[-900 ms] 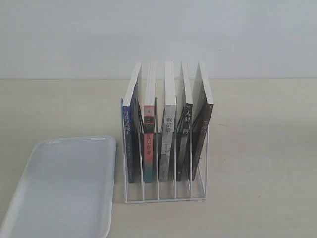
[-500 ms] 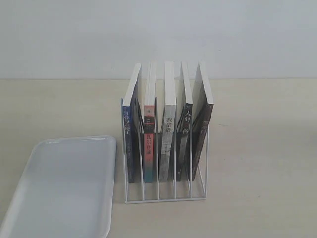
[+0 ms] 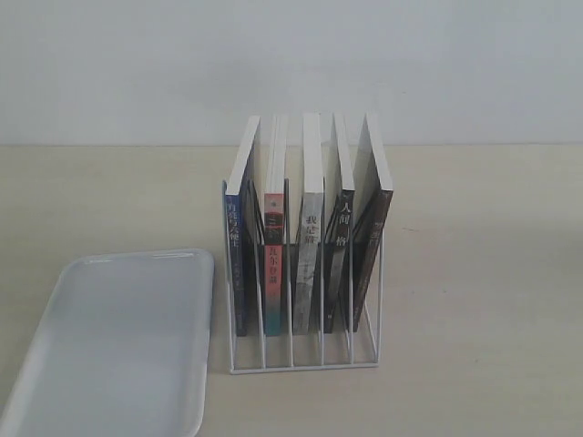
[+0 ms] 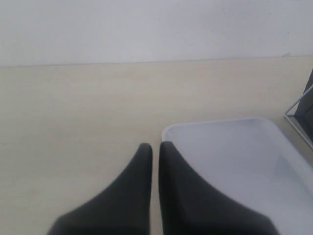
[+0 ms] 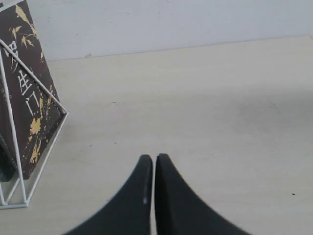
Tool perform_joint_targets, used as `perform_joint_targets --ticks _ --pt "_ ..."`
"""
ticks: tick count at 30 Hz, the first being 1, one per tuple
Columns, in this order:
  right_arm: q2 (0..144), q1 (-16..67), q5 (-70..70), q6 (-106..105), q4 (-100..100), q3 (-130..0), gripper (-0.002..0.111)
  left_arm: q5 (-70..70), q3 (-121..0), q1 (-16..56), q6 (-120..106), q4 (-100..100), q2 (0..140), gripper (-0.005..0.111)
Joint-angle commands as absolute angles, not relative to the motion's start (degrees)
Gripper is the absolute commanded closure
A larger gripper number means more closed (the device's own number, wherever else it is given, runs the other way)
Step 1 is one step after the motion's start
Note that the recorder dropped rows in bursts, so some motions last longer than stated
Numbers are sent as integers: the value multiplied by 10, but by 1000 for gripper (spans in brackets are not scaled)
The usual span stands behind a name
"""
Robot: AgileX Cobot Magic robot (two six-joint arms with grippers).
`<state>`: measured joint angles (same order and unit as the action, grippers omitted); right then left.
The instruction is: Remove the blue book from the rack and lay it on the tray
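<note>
Blue book stands upright in the leftmost slot of the white wire rack, dark spine facing the exterior camera and its top leaning slightly away from the neighbouring volumes. Four other books fill the remaining slots: a red-and-teal-spined book just beside it, then a grey-spined book, and two black-spined books at the far side, the outermost tilted against the wire frame. The rack sits near the middle of the pale wooden counter, in front of a plain white wall. To its left, close to the rack's base but apart from it, lies the tray, flat on the counter with nothing on it. Seen from the left wrist, the left end effector hangs above the counter pointing toward the tray's far left corner, its two dark fingers pressed together and holding nothing; a sliver of the rack shows at the picture's edge. From the right wrist, the right end effector is likewise pressed together and empty, poised over bare counter beside the rack's outer side, where a black cover with gold leaf pattern shows behind the wires.
</note>
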<state>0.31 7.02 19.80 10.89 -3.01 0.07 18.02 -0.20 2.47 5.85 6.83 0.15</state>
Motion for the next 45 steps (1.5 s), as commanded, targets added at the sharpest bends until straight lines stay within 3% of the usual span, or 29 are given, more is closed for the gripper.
perform_joint_targets --ticks 1,23,30,40,45 --pt "0 70 191 105 -33 0 107 175 0 23 60 69 0 103" --pt "0 70 191 105 -33 0 107 185 0 23 19 143 0 103" --pt "0 70 191 105 -33 0 107 60 -27 23 74 149 0 103" --pt "0 70 191 105 -33 0 107 50 -194 23 197 83 0 103" --pt "0 70 191 105 -33 0 107 -108 -209 23 197 83 0 103"
